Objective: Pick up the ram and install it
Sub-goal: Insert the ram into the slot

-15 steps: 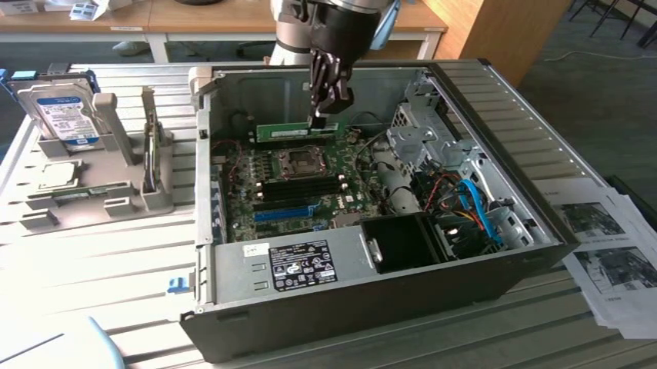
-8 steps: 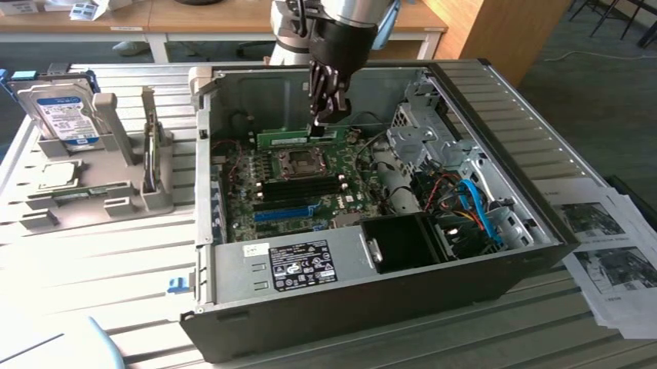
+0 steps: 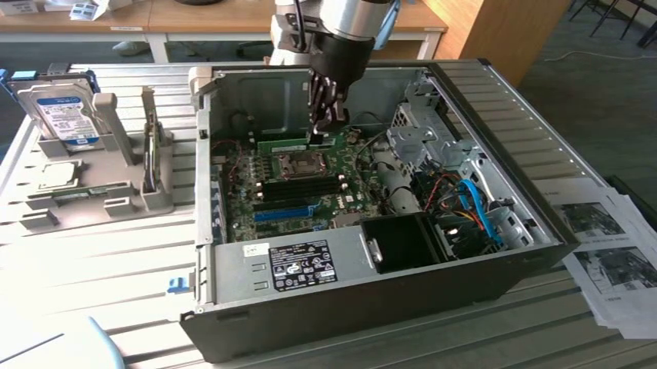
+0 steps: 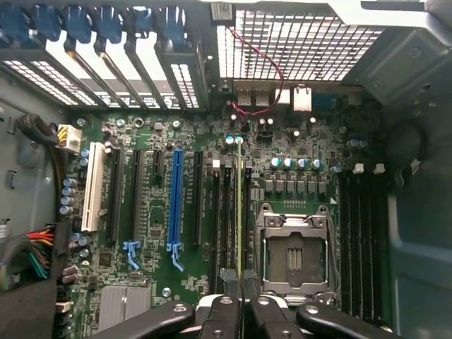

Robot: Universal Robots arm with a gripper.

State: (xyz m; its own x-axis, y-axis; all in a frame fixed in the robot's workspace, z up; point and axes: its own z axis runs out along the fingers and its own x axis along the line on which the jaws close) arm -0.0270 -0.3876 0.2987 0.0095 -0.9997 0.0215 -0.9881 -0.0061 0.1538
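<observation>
The ram (image 3: 285,144) is a thin green stick held on its edge inside the open computer case (image 3: 390,300). My gripper (image 3: 326,129) reaches down into the case and is shut on one end of it. In the wrist view the ram (image 4: 239,205) shows edge-on as a narrow green line running away from my gripper (image 4: 239,282). It lies in line with the dark memory slots (image 4: 227,212) beside the CPU socket (image 4: 293,251). Whether it sits in a slot or just above one, I cannot tell.
A second bank of dark memory slots (image 4: 364,240) lies on the socket's other side. A blue slot strip (image 4: 175,198) and black expansion slots run parallel. Cables (image 3: 467,204) crowd the drive bay side. A hard drive (image 3: 64,115) stands in a grey holder; papers (image 3: 605,246) lie on the exterior view's right.
</observation>
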